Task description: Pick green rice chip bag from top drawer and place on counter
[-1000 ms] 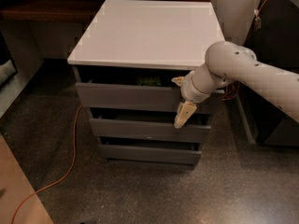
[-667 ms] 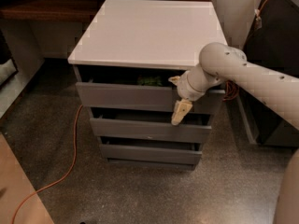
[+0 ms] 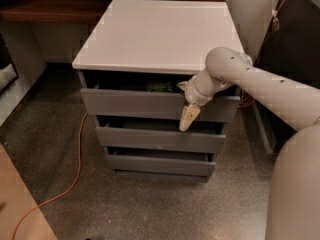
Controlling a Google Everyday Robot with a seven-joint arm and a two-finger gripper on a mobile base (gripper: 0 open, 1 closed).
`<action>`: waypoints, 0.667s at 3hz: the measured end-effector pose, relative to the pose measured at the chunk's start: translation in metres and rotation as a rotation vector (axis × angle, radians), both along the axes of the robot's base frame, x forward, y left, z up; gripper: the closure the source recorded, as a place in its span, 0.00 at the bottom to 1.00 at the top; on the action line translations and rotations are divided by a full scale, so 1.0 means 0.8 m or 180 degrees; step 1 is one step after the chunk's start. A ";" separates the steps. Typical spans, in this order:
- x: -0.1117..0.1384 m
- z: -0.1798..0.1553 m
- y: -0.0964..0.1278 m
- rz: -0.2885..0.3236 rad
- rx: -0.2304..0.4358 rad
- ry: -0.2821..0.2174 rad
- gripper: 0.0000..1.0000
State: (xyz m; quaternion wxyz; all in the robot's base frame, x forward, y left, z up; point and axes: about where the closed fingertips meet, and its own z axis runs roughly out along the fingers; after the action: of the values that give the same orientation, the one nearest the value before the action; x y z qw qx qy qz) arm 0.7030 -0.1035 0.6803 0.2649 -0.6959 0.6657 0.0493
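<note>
- Speckled grey floor [image 3: 150, 204] ran under a grey drawer cabinet, with an orange cable [image 3: 77, 154] looping past its left side and a dark wooden shelf [image 3: 50, 6] behind on the left.
- Camera view: we saw the counter [image 3: 160, 34], a glossy white slab on top of the cabinet, which looked like the drop spot.
- We saw the top drawer [image 3: 130, 104] pulled out only a little, leaving a dark slot under the counter edge.
- The green rice chip bag [image 3: 160, 86] lay inside that slot, around the middle near the front. Only a green sliver of it showed, and the rest was hidden by the counter overhang.
- The gripper [image 3: 189, 118] hung pointing down against the top drawer's front panel, just right of and below the bag, outside the drawer.
- The gripper was open, and it held nothing.
- The arm [image 3: 260, 89] came in from the right at drawer height. We judged this pose suited working the drawer front, since the gap looked too narrow to reach the bag.
- Two lower drawers [image 3: 155, 139] also sat slightly open and were not involved.
</note>
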 end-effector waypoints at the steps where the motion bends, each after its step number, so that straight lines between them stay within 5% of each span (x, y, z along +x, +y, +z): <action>1: 0.009 -0.008 0.009 -0.0006 -0.0034 0.0020 0.00; 2: 0.008 -0.015 0.019 -0.0012 -0.0116 0.0100 0.23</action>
State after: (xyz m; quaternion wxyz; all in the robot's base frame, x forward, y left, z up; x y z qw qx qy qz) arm 0.7091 -0.0884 0.6682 0.2417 -0.6984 0.6719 0.0476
